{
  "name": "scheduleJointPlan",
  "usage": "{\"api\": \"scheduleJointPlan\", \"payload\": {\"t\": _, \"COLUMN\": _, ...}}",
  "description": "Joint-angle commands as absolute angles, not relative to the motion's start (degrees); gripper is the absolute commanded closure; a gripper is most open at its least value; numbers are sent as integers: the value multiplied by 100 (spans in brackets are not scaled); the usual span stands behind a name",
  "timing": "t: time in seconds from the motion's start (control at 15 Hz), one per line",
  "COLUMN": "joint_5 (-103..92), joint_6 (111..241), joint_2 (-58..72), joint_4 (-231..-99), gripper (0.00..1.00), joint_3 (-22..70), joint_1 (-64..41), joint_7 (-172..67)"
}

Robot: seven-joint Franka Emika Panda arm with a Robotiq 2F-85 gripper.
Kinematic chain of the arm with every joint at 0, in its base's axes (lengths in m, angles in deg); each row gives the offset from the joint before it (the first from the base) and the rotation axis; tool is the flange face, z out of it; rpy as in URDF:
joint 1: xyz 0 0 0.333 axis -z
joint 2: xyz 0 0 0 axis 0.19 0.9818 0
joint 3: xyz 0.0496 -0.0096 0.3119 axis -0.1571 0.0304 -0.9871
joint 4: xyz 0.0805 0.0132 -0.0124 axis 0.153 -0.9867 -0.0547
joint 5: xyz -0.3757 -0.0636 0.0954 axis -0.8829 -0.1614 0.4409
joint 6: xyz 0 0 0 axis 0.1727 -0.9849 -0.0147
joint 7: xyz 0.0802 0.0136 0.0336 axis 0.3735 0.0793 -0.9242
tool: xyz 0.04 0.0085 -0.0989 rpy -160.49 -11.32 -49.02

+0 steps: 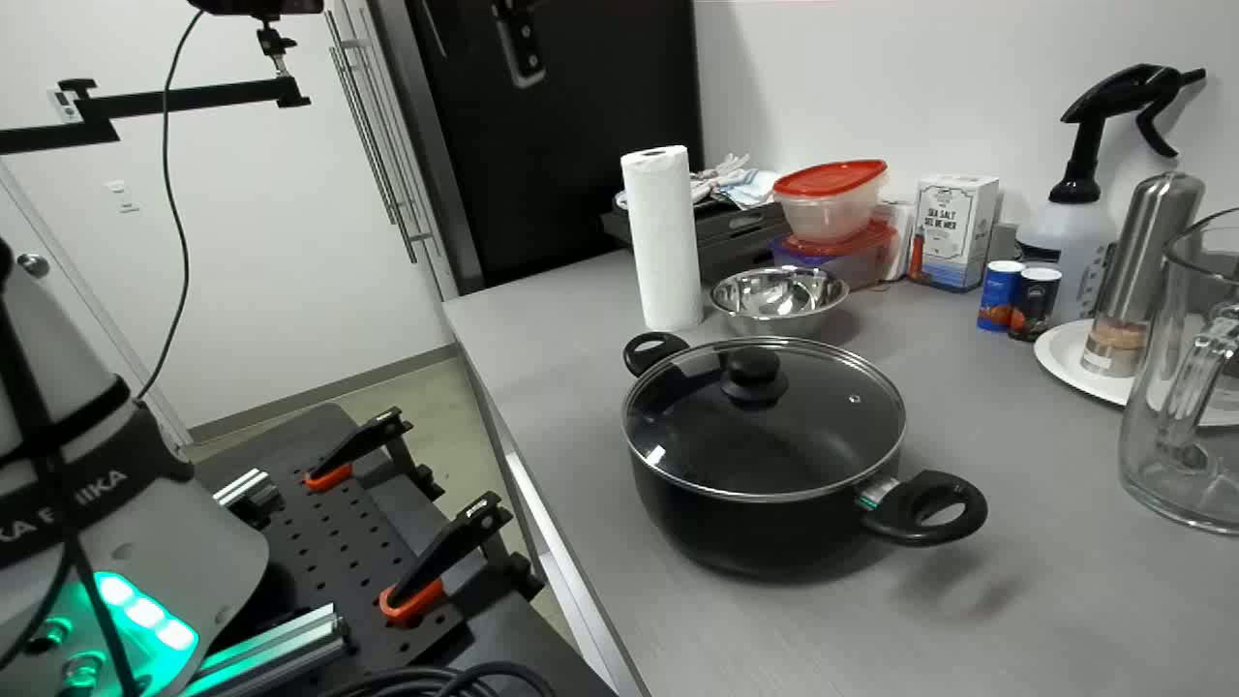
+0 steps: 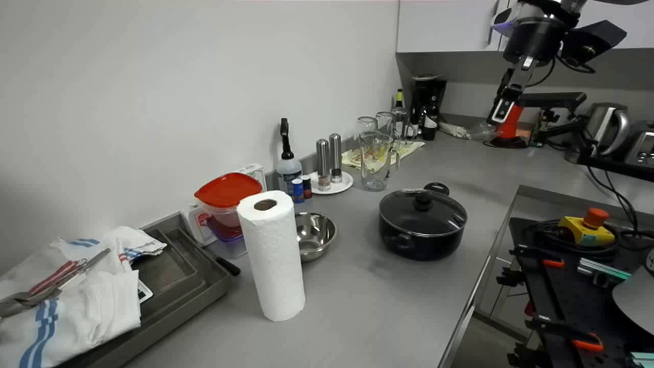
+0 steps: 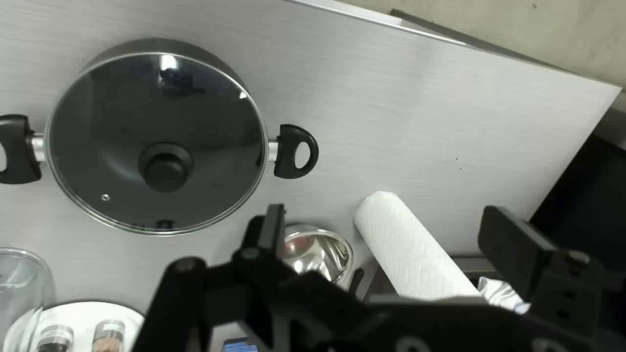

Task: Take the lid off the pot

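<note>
The round glass lid (image 1: 803, 436) with a metal rim and black knob sits flat on the black pot (image 1: 755, 537). In an exterior view the lid (image 2: 409, 217) and pot (image 2: 426, 248) stand near the counter's edge. In the wrist view the lid (image 3: 210, 117) is at the upper left, seen from above, with the pot (image 3: 156, 45) under it. My gripper (image 3: 386, 225) is open and empty, its fingers wide apart. The gripper (image 2: 500, 110) is high above the counter in an exterior view, apart from the lid. A gripper finger (image 1: 524, 58) shows at the top of an exterior view.
A steel bowl (image 1: 779, 295) and an upright paper towel roll (image 1: 663, 237) stand close to the pot. A glass pitcher (image 1: 1186, 387), a white plate (image 1: 1074, 363) with grinders, a spray bottle (image 2: 289, 166) and a grey tray (image 2: 204, 286) with towels are also on the counter.
</note>
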State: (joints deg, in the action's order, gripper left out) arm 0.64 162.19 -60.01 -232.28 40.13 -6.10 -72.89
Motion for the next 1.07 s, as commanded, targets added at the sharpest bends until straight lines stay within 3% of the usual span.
{"api": "scheduleJointPlan", "payload": {"t": 0.0, "joint_5": 153, "joint_6": 16165, "joint_2": -5965, "joint_4": -23270, "gripper": 0, "joint_3": 3926, "joint_1": -518, "joint_7": -7360}}
{"api": "scheduleJointPlan", "payload": {"t": 1.0, "joint_5": 222, "joint_6": 16593, "joint_2": -5452, "joint_4": -23233, "gripper": 0, "joint_3": 3839, "joint_1": -534, "joint_7": -7132}}
